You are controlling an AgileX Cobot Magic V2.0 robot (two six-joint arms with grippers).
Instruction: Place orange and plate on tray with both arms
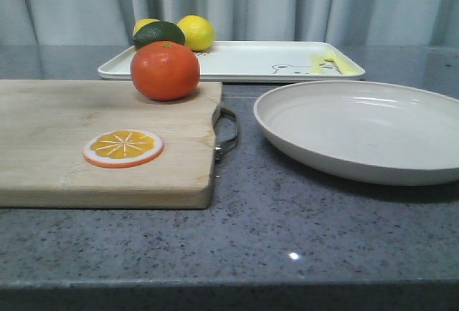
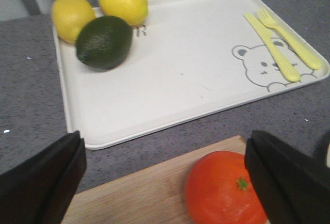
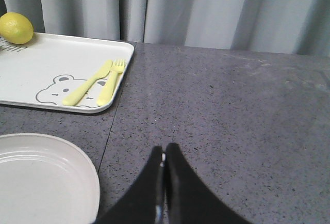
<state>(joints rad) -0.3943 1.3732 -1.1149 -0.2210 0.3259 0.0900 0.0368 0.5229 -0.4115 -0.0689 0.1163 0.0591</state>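
Observation:
The orange [image 1: 165,69] sits on the far right corner of a wooden cutting board [image 1: 64,153]. In the left wrist view the orange [image 2: 219,190] lies between my left gripper's [image 2: 165,175] wide-open fingers, close to one finger [image 2: 289,175]. The off-white plate [image 1: 366,128] rests on the counter at the right; its rim shows in the right wrist view [image 3: 62,180]. The white tray [image 1: 251,64] with the bear drawing lies at the back [image 2: 185,69]. My right gripper [image 3: 164,154] is shut and empty, beside the plate. Neither gripper shows in the front view.
Two yellow lemons [image 2: 124,2] [image 2: 72,16] and a dark green lime [image 2: 103,42] lie on the tray's left end. A flat orange slice [image 1: 123,147] lies on the board, which has a metal handle [image 1: 228,133]. Grey curtains hang behind the speckled grey counter [image 3: 232,105].

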